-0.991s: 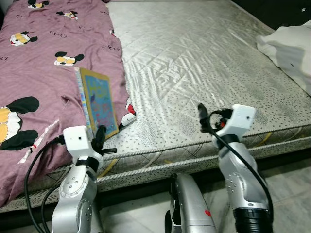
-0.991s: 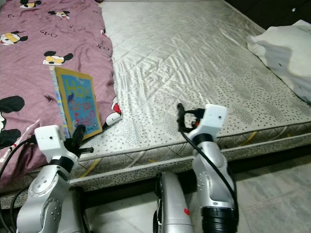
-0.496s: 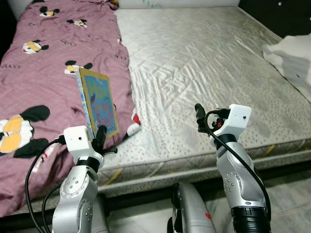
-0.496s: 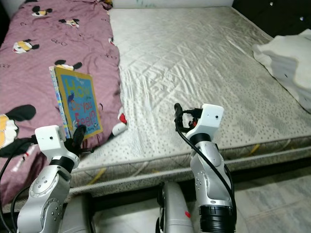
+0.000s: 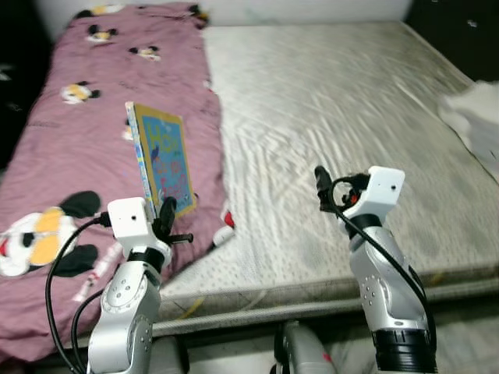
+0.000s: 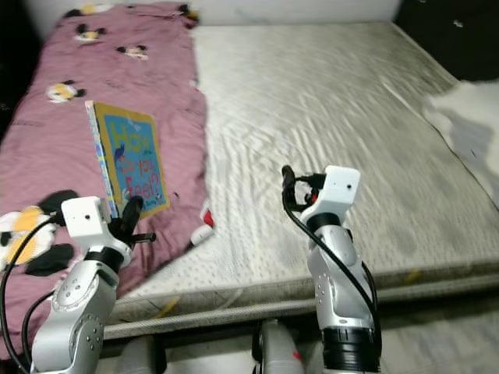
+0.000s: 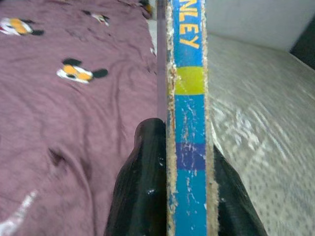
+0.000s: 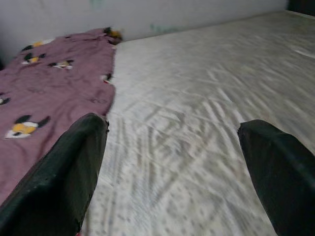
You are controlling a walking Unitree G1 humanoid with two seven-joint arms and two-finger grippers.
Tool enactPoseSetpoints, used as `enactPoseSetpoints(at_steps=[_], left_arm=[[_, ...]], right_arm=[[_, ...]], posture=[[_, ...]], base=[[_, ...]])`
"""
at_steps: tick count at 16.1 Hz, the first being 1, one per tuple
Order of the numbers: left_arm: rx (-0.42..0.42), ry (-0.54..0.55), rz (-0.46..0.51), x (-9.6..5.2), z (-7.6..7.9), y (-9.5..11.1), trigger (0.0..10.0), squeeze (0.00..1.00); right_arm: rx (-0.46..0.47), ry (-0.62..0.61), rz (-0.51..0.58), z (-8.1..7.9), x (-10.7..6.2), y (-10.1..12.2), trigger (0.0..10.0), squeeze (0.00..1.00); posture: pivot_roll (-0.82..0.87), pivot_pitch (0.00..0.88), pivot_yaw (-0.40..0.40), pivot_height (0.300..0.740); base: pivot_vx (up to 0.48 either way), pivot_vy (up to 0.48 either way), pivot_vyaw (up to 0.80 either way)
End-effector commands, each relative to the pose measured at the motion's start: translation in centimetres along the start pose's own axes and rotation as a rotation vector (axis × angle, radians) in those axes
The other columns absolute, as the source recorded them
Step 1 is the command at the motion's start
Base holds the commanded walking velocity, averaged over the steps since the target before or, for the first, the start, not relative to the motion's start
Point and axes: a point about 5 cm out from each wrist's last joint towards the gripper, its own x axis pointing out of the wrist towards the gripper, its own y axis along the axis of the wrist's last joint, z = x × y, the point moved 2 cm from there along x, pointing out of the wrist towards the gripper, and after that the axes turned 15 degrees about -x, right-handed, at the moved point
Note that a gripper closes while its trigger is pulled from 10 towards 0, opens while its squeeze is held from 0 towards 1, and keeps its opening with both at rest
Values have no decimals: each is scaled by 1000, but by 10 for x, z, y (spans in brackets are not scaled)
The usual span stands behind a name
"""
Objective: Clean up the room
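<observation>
Spanning both eye views, a wide bed (image 5: 327, 101) is seen with a bare, quilted, silvery mattress stippled with small dark specks. Over the bed's left part a soft mauve blanket (image 5: 86, 148) printed with cartoon mice is spread, its edge wavy against the mattress. A thin, rectangular picture book (image 5: 161, 160) with a blue cover and yellow border is held upright above the blanket, tilted slightly back, clamped at its lower corner by the left end effector (image 5: 165, 220). The right end effector (image 5: 322, 189) is raised over the mattress near the bed's front edge, nothing between its fingers. At the bed's right edge a crumpled white cloth (image 5: 475, 125) is draped.

In the left wrist view, the book's worn spine (image 7: 187, 123) is seen edge-on, banded blue and yellow-green with frayed, fuzzy cardboard edges, gripped between the two glossy black fingers (image 7: 142, 191); the blanket lies beyond it.

In the right wrist view, the two matte black fingers (image 8: 69, 172) are spread wide apart above the mattress, with the blanket beside it.
</observation>
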Motion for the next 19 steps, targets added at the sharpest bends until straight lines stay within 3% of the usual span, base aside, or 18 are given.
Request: enactPoseSetpoints(at_steps=[1,5,19], left_arm=[[3,-23,38,1,7,7,10000,0],[8,-36,45,3,9,9,10000,0],[11,-36,20,6,12,3,10000,0]], right_arm=[[-8,4,8,0,1,1,10000,0],[-16,2,10,2,2,1,10000,0],[-48,-39,-34,8,2,-9,10000,0]], posture=[[-31,58,-32,710],[-30,54,-30,740],[-37,52,-29,740]], base=[[0,0,0],[0,0,0],[0,0,-57]])
